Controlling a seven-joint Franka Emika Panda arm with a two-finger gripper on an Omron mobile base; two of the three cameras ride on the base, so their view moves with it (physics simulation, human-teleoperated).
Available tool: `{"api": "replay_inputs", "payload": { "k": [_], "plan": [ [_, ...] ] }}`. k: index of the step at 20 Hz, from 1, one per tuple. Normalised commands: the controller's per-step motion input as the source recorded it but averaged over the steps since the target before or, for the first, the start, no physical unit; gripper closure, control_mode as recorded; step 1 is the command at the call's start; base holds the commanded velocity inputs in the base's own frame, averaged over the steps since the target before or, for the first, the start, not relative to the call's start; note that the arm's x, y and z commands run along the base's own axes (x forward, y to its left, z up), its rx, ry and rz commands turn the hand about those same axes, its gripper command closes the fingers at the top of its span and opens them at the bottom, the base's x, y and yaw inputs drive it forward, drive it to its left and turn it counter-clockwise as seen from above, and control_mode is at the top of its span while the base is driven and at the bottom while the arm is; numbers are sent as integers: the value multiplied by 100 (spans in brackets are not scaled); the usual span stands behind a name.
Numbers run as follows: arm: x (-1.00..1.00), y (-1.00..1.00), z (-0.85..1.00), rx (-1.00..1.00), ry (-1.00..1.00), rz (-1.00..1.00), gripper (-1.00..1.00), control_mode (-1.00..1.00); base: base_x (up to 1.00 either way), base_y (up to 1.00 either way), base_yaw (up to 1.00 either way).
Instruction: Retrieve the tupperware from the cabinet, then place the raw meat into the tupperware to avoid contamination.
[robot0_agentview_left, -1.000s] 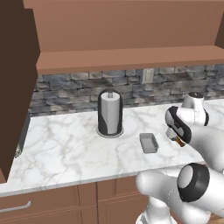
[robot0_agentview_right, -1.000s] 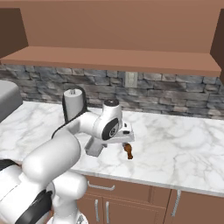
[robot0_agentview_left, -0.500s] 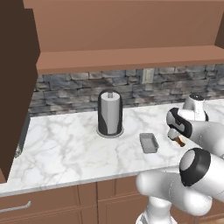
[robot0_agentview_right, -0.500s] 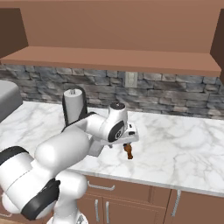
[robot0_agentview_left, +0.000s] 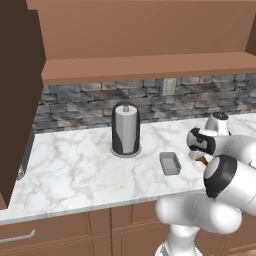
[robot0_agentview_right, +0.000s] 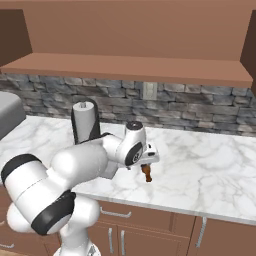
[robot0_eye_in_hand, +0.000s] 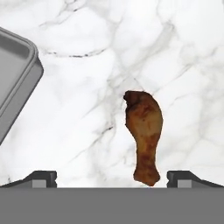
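Observation:
The raw meat (robot0_eye_in_hand: 144, 131) is a reddish-brown drumstick-shaped piece lying on the marble counter, thin end toward the hand. My gripper (robot0_eye_in_hand: 113, 178) hovers just above it, open, with the meat between the fingertips (robot0_eye_in_hand: 186, 177) and nearer the right one. The grey tupperware (robot0_eye_in_hand: 15, 74) sits empty on the counter to the left of the meat. In the left base view the tupperware (robot0_agentview_left: 170, 163) lies left of the gripper (robot0_agentview_left: 199, 156) and the meat (robot0_agentview_left: 203, 161). The right base view shows the meat (robot0_agentview_right: 147, 173) right below the gripper (robot0_agentview_right: 148, 163). The cabinet door (robot0_agentview_left: 17, 90) hangs open at far left.
A paper towel roll (robot0_agentview_left: 125, 129) stands on the counter behind the tupperware, near the stone backsplash. A grey toaster (robot0_agentview_right: 7, 112) sits at the far left of the right base view. The counter's front edge (robot0_agentview_right: 175, 204) runs just in front of the meat.
The arm's elbow has swung higher while the hand has stayed over the meat. The jaws have stayed open.

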Motion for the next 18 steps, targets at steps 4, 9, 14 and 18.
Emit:
{"api": "replay_inputs", "payload": {
  "k": [4,9,14,18],
  "plan": [
    [26,-15,-16,0,1,1,-100,-100,0,0,0],
    [20,-17,-19,0,0,0,-100,-100,0,0,0],
    [20,-8,-20,0,0,1,-100,-100,0,0,0],
    [21,-2,-16,-1,-1,1,-100,-100,0,0,0]
  ]
}}
